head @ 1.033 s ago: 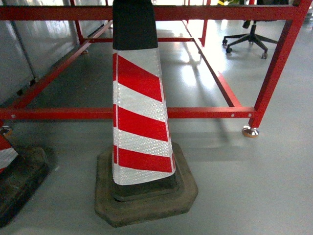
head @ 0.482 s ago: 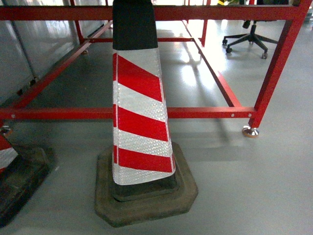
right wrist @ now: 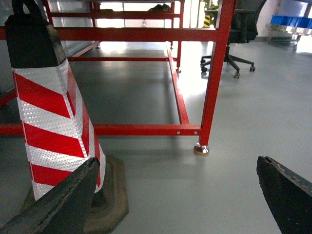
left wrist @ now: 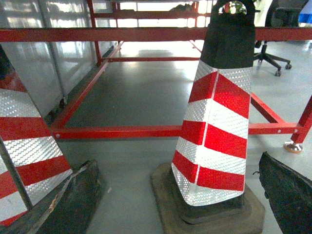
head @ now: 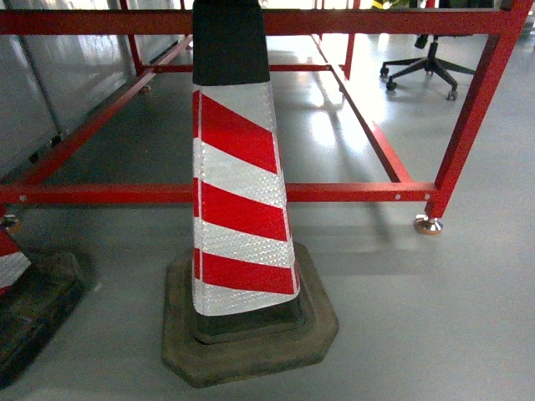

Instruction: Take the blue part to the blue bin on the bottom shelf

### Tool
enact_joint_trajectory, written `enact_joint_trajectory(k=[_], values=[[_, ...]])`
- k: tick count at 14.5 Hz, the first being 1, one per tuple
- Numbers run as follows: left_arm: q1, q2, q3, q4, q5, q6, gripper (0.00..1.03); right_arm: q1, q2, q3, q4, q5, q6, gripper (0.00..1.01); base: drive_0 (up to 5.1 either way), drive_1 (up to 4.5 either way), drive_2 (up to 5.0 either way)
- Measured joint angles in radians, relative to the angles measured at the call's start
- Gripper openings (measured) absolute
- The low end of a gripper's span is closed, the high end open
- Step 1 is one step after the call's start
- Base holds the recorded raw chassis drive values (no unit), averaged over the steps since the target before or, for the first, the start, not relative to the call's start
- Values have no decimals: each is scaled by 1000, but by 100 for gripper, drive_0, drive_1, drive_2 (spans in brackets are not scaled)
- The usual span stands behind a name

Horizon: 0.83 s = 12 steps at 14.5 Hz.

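Observation:
The blue part and the bottom shelf are out of view in every frame. Far off at the top right of the right wrist view, blue containers (right wrist: 291,20) sit on a pale rack; I cannot tell if one is the blue bin. My left gripper (left wrist: 177,160) is open, its dark fingers (left wrist: 73,200) spread wide with nothing between them, low over the floor facing a cone. My right gripper (right wrist: 178,160) is also open and empty, with only grey floor between its fingers (right wrist: 287,195). Neither gripper shows in the head view.
A red-and-white striped traffic cone (head: 238,200) on a dark rubber base stands directly ahead. A second cone (left wrist: 24,141) is at the left. Behind them runs a red steel frame (head: 351,192) with a foot (head: 428,224). An office chair (head: 426,63) stands far back.
The second cone's base at the left edge of the head view has not shifted. Nothing visibly differs.

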Motion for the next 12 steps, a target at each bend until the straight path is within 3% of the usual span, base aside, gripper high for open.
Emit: enact_joint_trajectory(k=[12], values=[[0,0,0,-3,0,0,98,0,0,0,-3,0,0,98,0,0,0]])
